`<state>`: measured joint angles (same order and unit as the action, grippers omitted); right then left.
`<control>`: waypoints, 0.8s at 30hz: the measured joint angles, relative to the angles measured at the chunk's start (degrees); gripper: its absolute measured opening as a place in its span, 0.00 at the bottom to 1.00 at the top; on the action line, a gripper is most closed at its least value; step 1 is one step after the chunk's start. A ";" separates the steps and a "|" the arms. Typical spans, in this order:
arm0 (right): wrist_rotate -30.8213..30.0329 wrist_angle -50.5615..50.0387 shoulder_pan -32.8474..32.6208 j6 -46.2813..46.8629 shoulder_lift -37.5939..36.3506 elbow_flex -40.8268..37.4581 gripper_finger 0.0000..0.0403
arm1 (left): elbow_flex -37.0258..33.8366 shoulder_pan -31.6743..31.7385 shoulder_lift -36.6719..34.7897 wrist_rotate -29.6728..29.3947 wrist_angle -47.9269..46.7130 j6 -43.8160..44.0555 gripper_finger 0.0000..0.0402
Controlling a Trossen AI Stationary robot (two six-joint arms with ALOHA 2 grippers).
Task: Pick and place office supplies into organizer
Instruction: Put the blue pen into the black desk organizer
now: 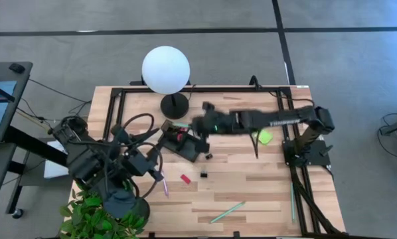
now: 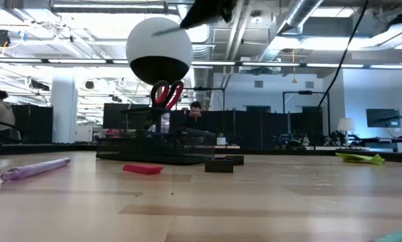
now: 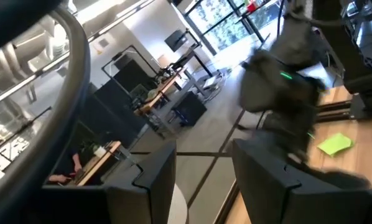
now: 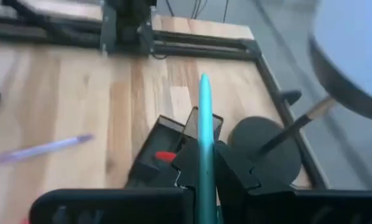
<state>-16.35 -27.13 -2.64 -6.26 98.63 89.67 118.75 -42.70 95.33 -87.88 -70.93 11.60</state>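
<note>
Teal pen (image 4: 205, 137) pinched betw right gripper (image 4: 206, 171) jaws, above organizer (image 4: 167, 152).

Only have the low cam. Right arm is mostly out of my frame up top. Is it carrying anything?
Observer: Yes. The right hand is shut on a green pen; its wrist view shows the pen between the fingers.
Operator: Where over the table?
Observer: The high view puts it above the organizer, next to the lamp base.
Operator: Left arm?
Observer: The left hand is open with nothing between its fingers, at the table's left side near the plant.
</note>
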 joint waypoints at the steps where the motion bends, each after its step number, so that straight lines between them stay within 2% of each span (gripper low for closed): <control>1: 1.88 -3.57 1.21 2.06 1.17 3.45 0.06 | 0.36 0.04 0.00 0.00 -0.59 0.00 0.38; 4: 5.28 -15.33 4.23 5.67 5.49 11.13 0.06 | 1.41 0.11 0.02 0.12 -1.76 -0.02 0.38; 10: 13.27 -21.32 6.75 7.25 15.25 22.09 0.06 | 1.60 0.72 0.02 0.22 -3.42 0.09 0.38; 15: 13.74 -24.00 7.13 6.07 22.71 29.91 0.06 | 1.60 0.71 0.02 0.84 -5.53 1.99 0.38; 20: 15.18 -33.44 7.51 6.32 29.81 38.89 0.06 | 1.60 0.72 0.02 1.95 -8.64 5.18 0.38; 24: 15.37 -37.09 8.08 6.47 33.72 45.57 0.06 | 1.60 0.72 0.02 2.08 -11.46 7.95 0.38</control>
<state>-0.98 -64.22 5.43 0.21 132.36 135.24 120.36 -41.98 95.35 -85.80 -82.40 19.55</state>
